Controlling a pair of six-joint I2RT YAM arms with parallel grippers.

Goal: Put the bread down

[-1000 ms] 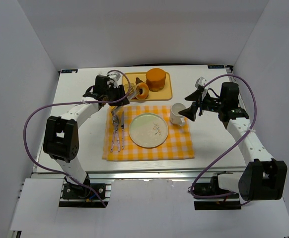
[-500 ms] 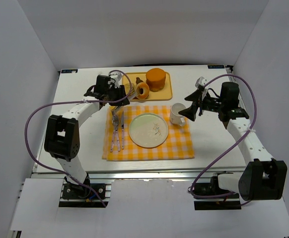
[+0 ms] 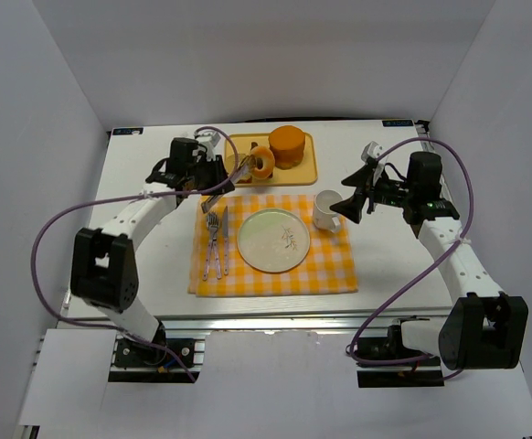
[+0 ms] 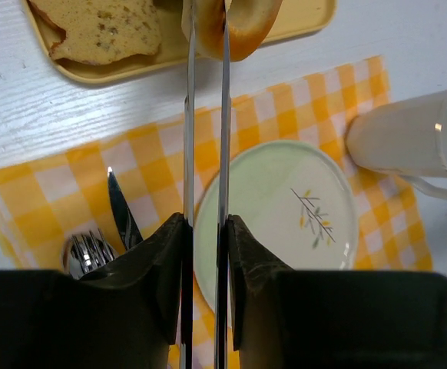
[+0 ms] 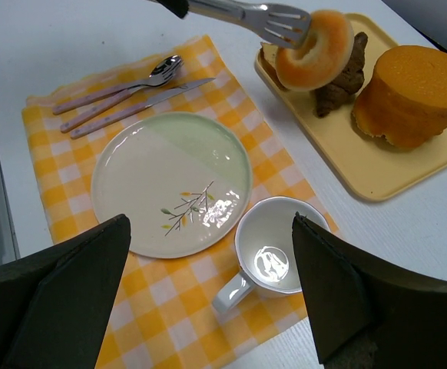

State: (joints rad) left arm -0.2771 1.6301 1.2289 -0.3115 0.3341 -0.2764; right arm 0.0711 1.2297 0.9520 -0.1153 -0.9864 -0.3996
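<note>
The bread [image 3: 262, 162] is a small golden-brown ring. It hangs clamped in the tips of metal tongs [image 3: 239, 174] over the near edge of the yellow tray [image 3: 234, 144]. My left gripper [image 3: 213, 176] is shut on the tongs' handles. In the left wrist view the two tong blades [image 4: 224, 115] run from my gripper [image 4: 206, 223] up to the bread [image 4: 243, 27]. The right wrist view shows the bread [image 5: 316, 42] in the tongs [image 5: 246, 11] above the tray. My right gripper [image 3: 353, 203] is open and empty beside the mug; its jaws stand wide in its wrist view [image 5: 208, 223].
A pale green plate [image 3: 273, 240] lies on a yellow checked placemat [image 3: 330, 270], with cutlery [image 3: 216, 240] to its left and a white mug [image 3: 326, 210] to its right. The tray also holds a tall orange loaf [image 3: 288, 146], a pale bread slice [image 4: 100, 31] and a dark brown piece [image 5: 342, 77].
My left arm has lifted the tongs and the bread a little, up and toward the far side. The right arm has not moved.
</note>
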